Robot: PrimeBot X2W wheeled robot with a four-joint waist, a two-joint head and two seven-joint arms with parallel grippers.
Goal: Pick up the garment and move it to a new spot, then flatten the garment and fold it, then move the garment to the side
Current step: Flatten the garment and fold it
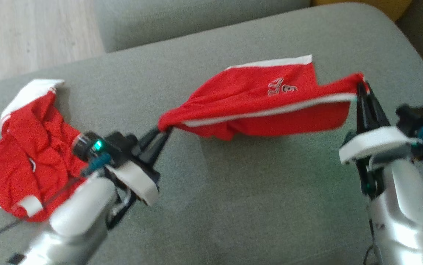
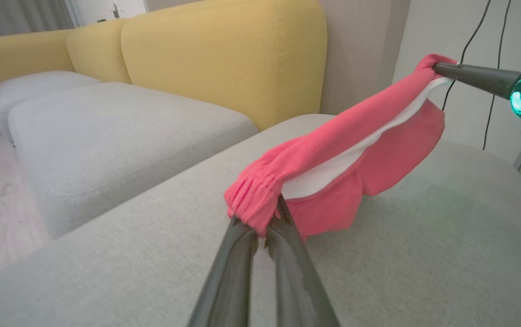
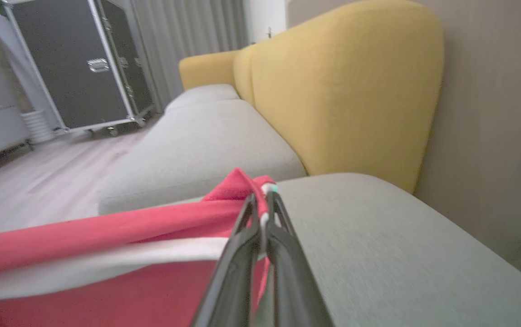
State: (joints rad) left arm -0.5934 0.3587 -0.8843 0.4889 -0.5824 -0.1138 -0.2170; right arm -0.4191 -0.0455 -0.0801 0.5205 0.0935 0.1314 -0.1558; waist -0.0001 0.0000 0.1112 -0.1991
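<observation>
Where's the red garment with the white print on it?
In the head view's centre-right, the red garment hangs stretched over the grey cushion, each end pinched in one of the robot's jaws.

Home living room: yellow-backed grey sofa [image 2: 106, 136], curtains [image 3: 188, 41], wood floor [image 1: 31, 33]

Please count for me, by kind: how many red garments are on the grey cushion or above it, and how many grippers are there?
Red garments: 2 (held garment, crumpled garment)
Grippers: 2 (left gripper, right gripper), both shut on the held garment
Total: 4
</observation>
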